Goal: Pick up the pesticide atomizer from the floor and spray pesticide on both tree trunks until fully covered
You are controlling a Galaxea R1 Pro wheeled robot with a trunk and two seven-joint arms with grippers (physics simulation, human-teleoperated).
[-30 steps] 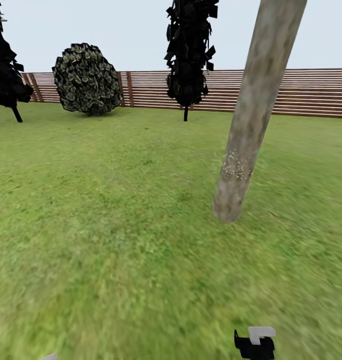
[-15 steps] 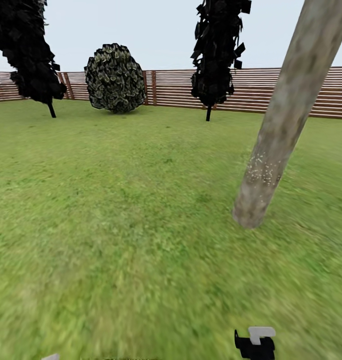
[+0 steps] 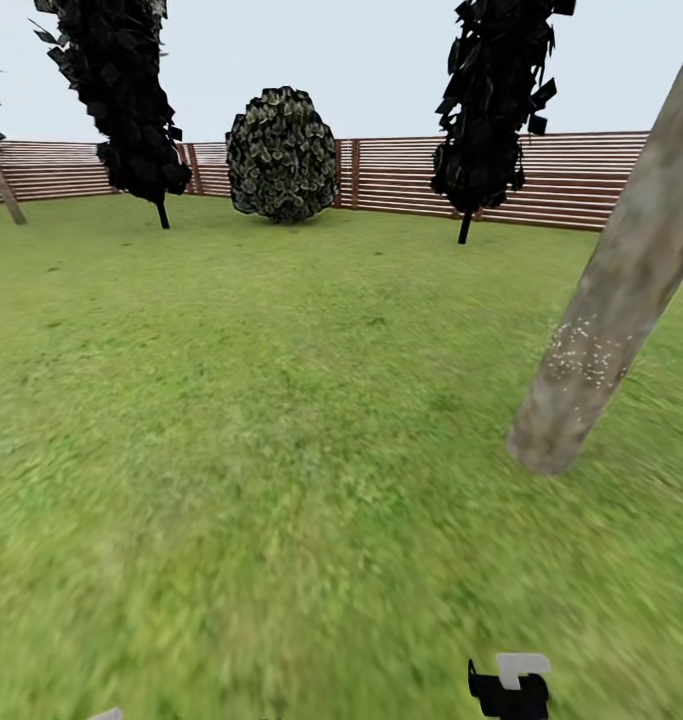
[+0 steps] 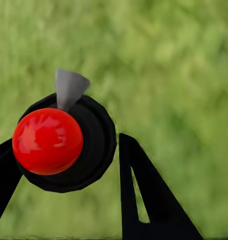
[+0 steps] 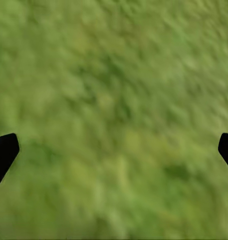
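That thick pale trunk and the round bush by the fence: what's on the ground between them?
In the head view, grass lies between the tree trunk and the round bush; a dark narrow tree stands there by the fence.

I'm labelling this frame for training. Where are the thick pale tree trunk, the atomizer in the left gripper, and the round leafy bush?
tree trunk (image 3: 606, 330): head view, mid-trunk beside the white speckles.
atomizer (image 4: 47, 141): left wrist view, red round cap.
bush (image 3: 281, 155): head view, middle of its foliage.
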